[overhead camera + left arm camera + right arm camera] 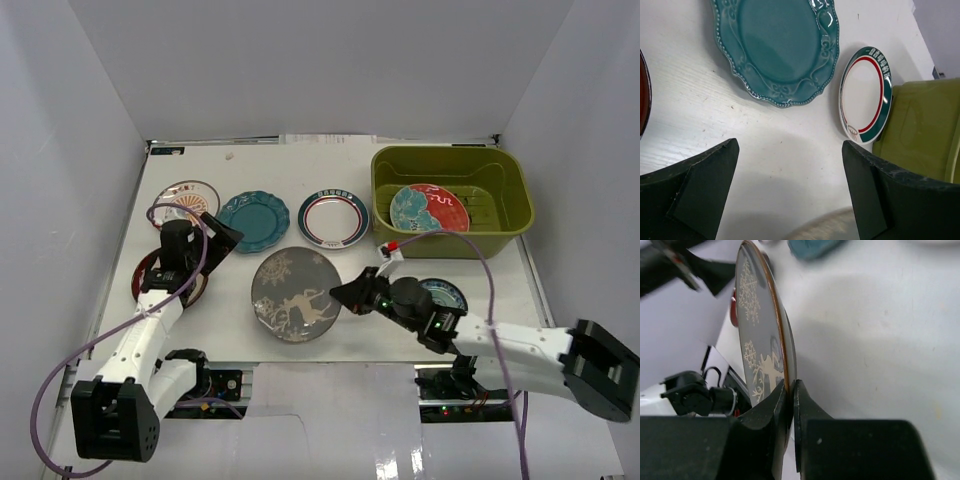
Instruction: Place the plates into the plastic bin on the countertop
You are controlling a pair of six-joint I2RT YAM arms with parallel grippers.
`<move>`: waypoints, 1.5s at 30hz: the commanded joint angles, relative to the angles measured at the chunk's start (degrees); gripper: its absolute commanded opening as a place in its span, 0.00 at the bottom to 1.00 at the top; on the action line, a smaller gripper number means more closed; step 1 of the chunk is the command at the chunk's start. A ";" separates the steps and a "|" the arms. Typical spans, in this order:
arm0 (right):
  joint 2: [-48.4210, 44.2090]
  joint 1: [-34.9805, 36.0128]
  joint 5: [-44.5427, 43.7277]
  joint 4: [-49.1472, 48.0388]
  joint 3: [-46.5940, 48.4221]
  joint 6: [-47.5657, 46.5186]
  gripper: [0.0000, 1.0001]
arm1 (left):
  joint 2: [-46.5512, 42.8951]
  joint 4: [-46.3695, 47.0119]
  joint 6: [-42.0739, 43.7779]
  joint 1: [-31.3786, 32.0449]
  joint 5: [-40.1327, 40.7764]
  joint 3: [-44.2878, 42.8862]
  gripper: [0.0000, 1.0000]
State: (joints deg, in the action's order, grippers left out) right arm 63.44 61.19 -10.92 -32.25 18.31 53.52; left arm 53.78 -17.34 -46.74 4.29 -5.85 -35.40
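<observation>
My right forearm point(510, 345) is covering most of the small teal-white plate point(447, 293), and my left arm point(150, 320) is hiding half the red-black plate point(150, 275) and a slice of the orange sunburst plate point(185, 197). Is the grey deer plate point(295, 295) clearing the countertop point(230, 330)? I cannot tell. Bare white surface is lying open between it and the plastic bin point(510, 228) at its two o'clock, with a red-and-teal plate point(430, 207) inside. My right gripper point(791, 405) is reaching in low from three o'clock, pinching the deer plate's rim. My left gripper point(790, 190) is hovering spread wide, with the teal scalloped plate point(780, 45) at twelve and the white red-rimmed plate point(862, 95) at two.
</observation>
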 commanded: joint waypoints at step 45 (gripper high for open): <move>11.26 -76.75 28.76 20.65 29.51 -13.09 0.08 | 36.31 24.81 -16.19 0.98 10.15 0.59 0.71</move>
State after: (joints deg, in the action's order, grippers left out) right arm 73.65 -15.73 15.40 -1.89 47.00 39.66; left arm 88.01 10.94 -63.46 4.58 0.16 -34.46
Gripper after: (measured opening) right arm 0.100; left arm 0.724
